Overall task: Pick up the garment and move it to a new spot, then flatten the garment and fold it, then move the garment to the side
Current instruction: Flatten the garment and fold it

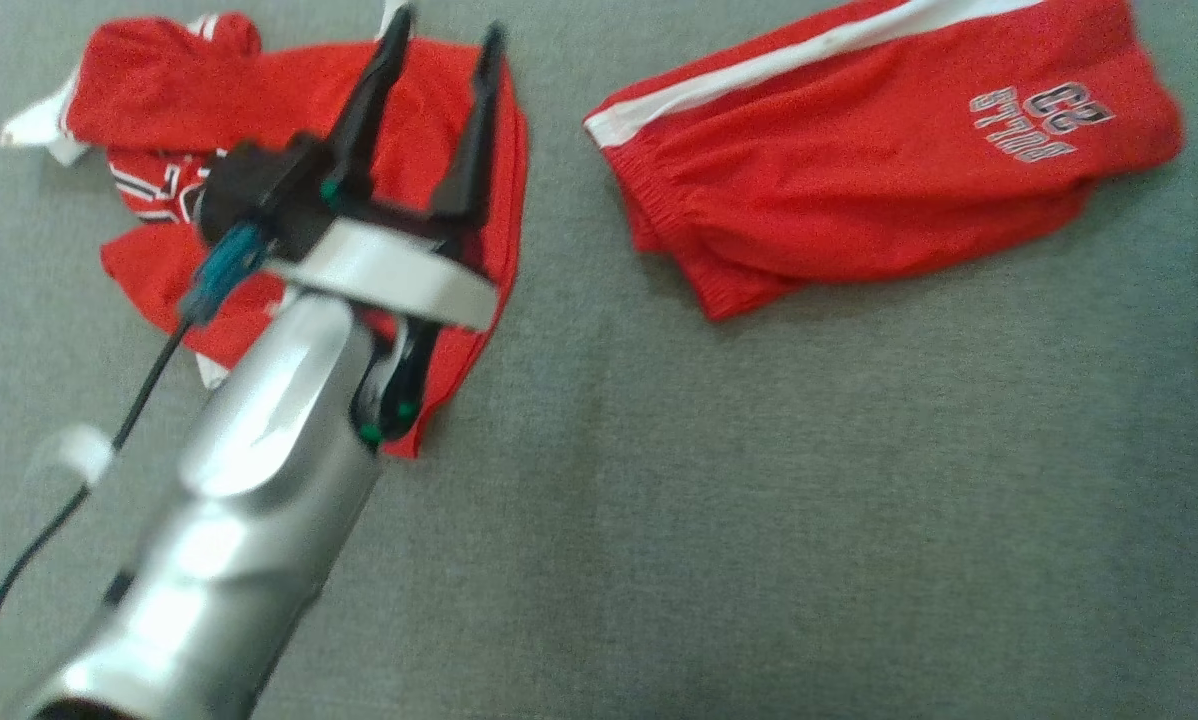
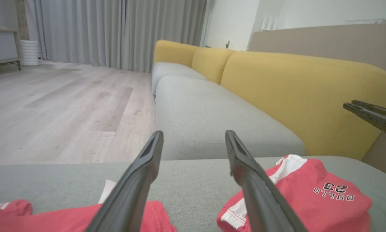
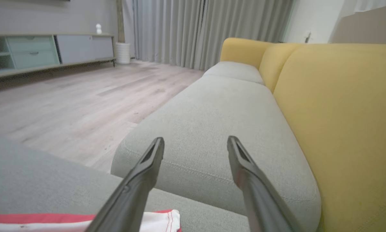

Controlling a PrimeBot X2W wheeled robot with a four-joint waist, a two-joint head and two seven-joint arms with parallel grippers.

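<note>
Two spread hands, left hand [image 1: 449, 25], right hand [image 3: 195, 140]; shorts [image 1: 889, 150] lie crosswise, waistband leftward.

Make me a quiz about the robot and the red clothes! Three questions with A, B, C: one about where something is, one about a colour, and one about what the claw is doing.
1. Where do the red shorts lie from the crumpled red shirt?
A) on the robot's right of it
B) on top of it
C) on the floor

2. What colour is the sofa back?
A) blue
B) yellow
C) black

3. How is the left claw?
A) shut on the shorts
B) shut on the shirt
C) open, holding nothing

Answers:
1 A: the head view shows the shorts to the right, with bare grey cushion between the two.
2 B: both wrist views show it yellow.
3 C: its fingers stand apart over the shirt, with nothing between them.
</note>
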